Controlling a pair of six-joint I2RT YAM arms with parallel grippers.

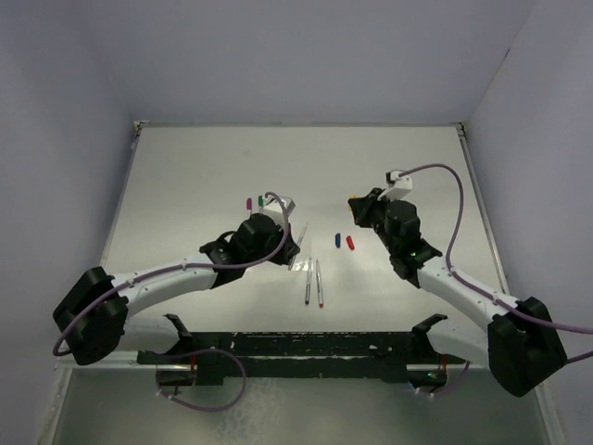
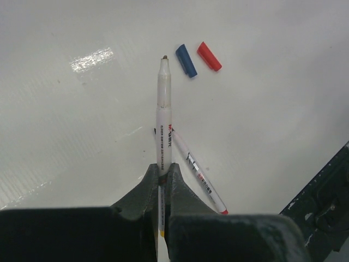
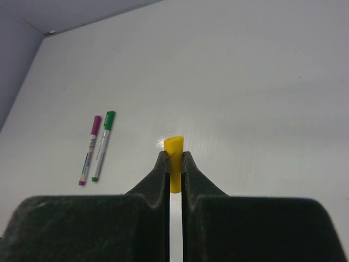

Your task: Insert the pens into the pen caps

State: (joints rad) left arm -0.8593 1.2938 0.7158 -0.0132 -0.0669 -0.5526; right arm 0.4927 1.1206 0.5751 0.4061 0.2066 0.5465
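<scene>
My left gripper [image 2: 163,170] is shut on the rear part of a silvery-white pen [image 2: 163,109] with a yellow end. Its bare tip points away, toward a blue cap [image 2: 186,60] and a red cap [image 2: 209,56] lying side by side on the table. My right gripper [image 3: 174,155] is shut on the yellow cap [image 3: 174,146], whose open end sticks out past the fingertips. In the top view the left gripper [image 1: 289,241] and the right gripper [image 1: 357,206] are apart, with the blue cap [image 1: 336,240] and the red cap [image 1: 350,242] between them.
Two uncapped pens [image 1: 313,283] lie side by side near the table's front; the red-ended one [image 2: 199,174] lies just right of my left fingers. A purple-capped pen [image 3: 90,150] and a green-capped pen [image 3: 103,146] lie together behind the left gripper. A black rail [image 1: 296,352] runs along the front edge.
</scene>
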